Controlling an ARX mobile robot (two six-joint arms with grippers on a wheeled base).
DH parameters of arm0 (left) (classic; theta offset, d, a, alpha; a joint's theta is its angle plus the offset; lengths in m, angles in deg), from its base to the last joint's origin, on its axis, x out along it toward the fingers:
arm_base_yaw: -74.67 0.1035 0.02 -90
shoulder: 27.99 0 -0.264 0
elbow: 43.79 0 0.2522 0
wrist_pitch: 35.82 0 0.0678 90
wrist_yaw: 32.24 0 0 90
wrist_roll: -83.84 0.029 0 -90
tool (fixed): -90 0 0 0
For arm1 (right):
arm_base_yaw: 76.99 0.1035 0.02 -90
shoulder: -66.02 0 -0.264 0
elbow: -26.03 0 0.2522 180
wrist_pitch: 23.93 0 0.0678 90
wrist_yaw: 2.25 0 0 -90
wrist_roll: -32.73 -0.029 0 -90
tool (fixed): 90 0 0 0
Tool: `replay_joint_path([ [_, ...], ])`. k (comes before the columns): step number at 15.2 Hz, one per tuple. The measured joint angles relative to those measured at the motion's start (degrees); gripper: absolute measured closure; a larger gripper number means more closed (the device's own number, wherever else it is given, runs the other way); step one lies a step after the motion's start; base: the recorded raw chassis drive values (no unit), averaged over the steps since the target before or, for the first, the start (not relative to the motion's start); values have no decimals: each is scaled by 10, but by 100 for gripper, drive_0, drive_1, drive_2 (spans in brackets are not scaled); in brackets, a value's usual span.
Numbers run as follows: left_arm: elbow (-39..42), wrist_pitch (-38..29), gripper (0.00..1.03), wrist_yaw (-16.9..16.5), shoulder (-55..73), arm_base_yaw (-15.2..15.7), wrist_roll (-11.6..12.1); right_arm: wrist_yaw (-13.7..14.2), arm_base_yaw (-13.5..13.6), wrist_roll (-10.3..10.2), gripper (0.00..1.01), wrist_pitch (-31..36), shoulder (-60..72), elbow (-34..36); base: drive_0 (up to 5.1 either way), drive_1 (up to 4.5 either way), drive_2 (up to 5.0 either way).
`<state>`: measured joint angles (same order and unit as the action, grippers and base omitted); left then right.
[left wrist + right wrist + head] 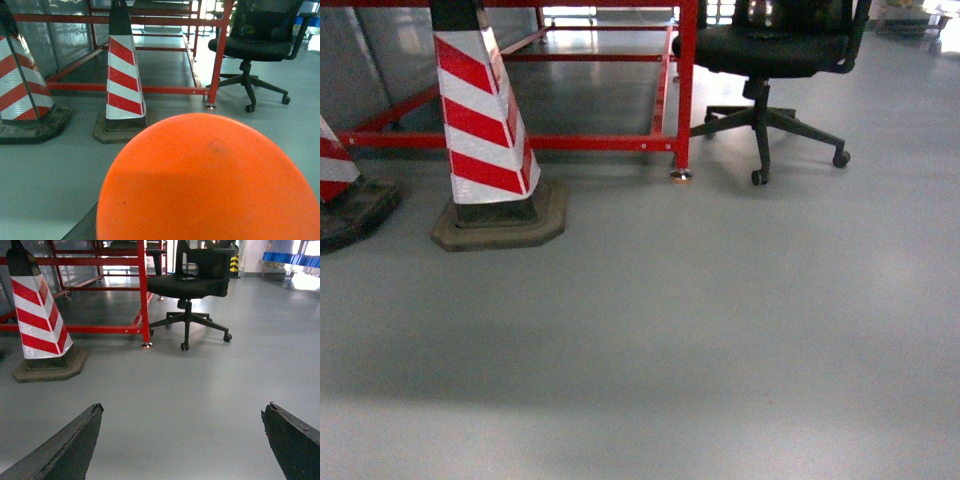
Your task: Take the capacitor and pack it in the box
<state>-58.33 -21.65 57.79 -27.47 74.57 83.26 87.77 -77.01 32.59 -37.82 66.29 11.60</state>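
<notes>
**Bare floor ahead, no box in sight**

The head view looks down on a grey floor (700, 330). A red-and-white striped traffic cone (485, 130) stands on its dark base at upper left, with the edge of a second cone (345, 195) at the far left. Behind them runs a red metal frame (685, 90), and a black office chair (775, 60) on castors stands just to the right of the frame's leg. Neither arm shows in this view.

The right wrist view shows the right hand (182, 440) wide open: its two dark fingers (65, 450) sit at the bottom corners, far apart, with only floor between them and nothing held.

In the left wrist view a large round orange object (210, 185) fills the lower frame and hides the left hand, so I cannot tell whether it is open or closed.

The box appears in none of the three views, but the capacitor is the orange object in the left wrist view.
</notes>
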Motion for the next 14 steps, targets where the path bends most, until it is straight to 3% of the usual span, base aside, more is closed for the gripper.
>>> replay_joint_path([
  [14, 0, 0, 59, 0, 0, 0, 0, 0, 0, 0, 3, -3, 0, 0, -500, 246, 246],
])
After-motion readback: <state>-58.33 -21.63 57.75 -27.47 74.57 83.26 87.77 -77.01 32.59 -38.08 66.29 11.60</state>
